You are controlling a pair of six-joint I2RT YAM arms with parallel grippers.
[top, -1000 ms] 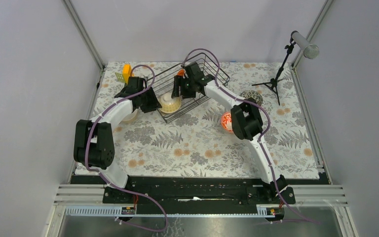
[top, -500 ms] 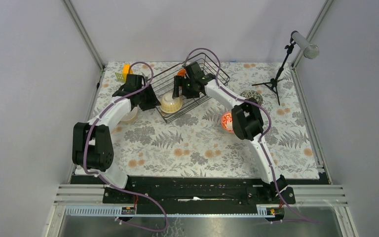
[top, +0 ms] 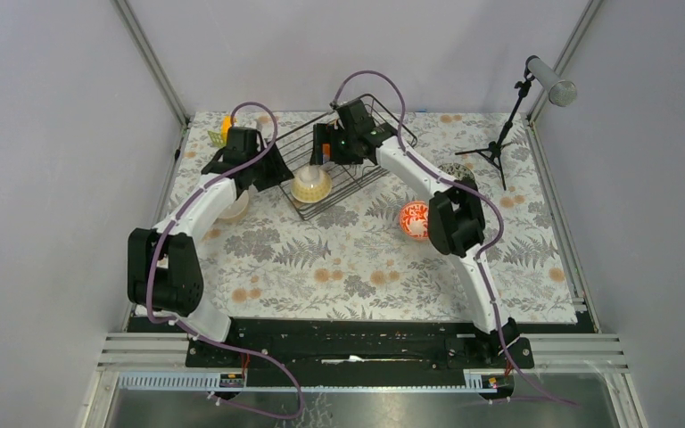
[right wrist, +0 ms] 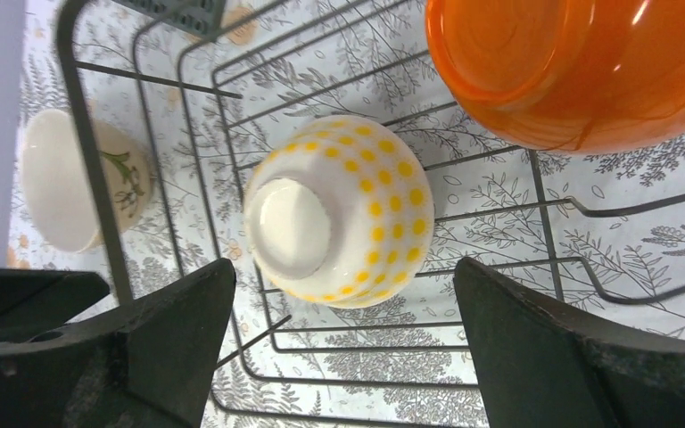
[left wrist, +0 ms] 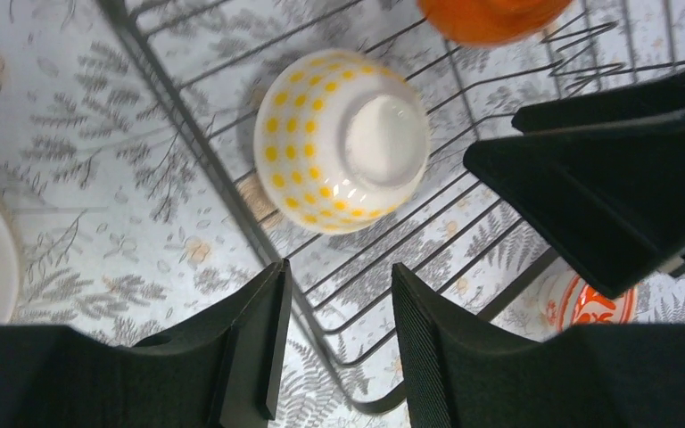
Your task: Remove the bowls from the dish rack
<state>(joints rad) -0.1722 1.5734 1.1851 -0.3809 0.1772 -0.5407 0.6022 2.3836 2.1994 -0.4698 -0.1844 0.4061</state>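
The left fingers (left wrist: 428, 357) stand narrowly apart with nothing in them, and a rim wire of the dish rack (top: 370, 174) runs right under their gap. Closing or pulling back from here could hook that wire and drag the whole rack, bowls and all, across the worktop (top: 348, 267). The gap also looks too small to span a bowl, so they could only pinch a rim or a foot.

The right fingers (right wrist: 178, 339) are spread wide and empty. Just ahead of both pairs of fingers, and between them, the yellow-dotted bowl (right wrist: 339, 209) lies upside down on the rack's floor wires, foot ring up. Both arms point at this one bowl. From the left wrist, the right fingers' black bulk fills the space just beside it, so a reach from either side risks a knock between the arms. The bowl's glazed dome is a second worry: pads closing on that round wall could squeeze it out and send it skating along the wires.

Just past the right fingers sits the orange bowl (right wrist: 580, 71), close beside the dotted one. I cannot tell whether they touch. A wide-open approach could clip it.

Farther out, the cream bowl (right wrist: 76, 183) sits on the worktop just outside the rim. A dragged rack would shove into it. The red-patterned bowl (top: 413, 218) lies well apart.
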